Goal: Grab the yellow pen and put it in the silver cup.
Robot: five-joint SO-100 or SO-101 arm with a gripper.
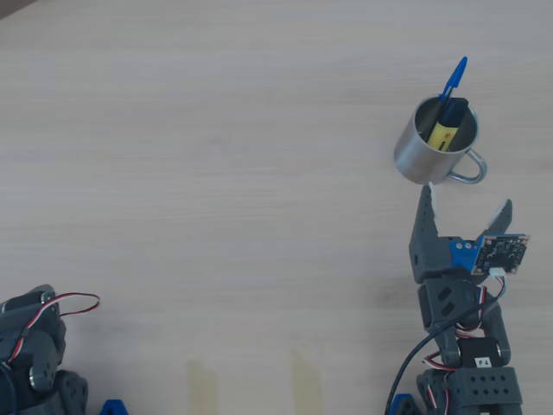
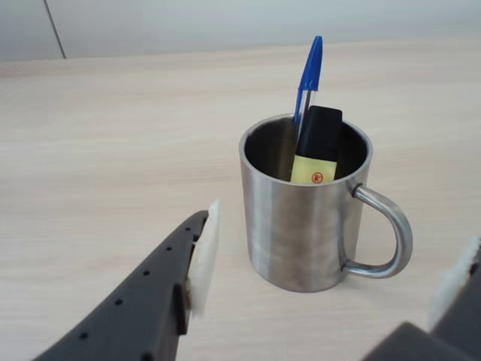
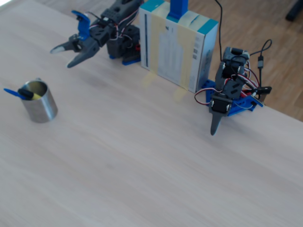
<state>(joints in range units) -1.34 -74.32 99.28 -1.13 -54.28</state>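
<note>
The yellow pen (image 1: 443, 132) stands tilted inside the silver cup (image 1: 419, 156), black cap up, leaning on the far rim. Close up in the wrist view, the yellow pen (image 2: 316, 162) shares the silver cup (image 2: 293, 226) with a thin blue ballpoint pen (image 2: 310, 68). My gripper (image 1: 467, 197) is open and empty, just short of the cup on its handle side, touching nothing. In the wrist view the gripper (image 2: 342, 226) has its jaws spread to either side of the cup. The fixed view shows the gripper (image 3: 60, 57) apart from the cup (image 3: 40, 109).
A second arm (image 3: 222, 101) stands idle at the table's edge, its gripper pointing down; the overhead view shows it at bottom left (image 1: 34, 354). A white and teal box (image 3: 177, 42) is taped to the table between the two arms. The blue pen (image 1: 453, 79) sticks out over the cup's rim.
</note>
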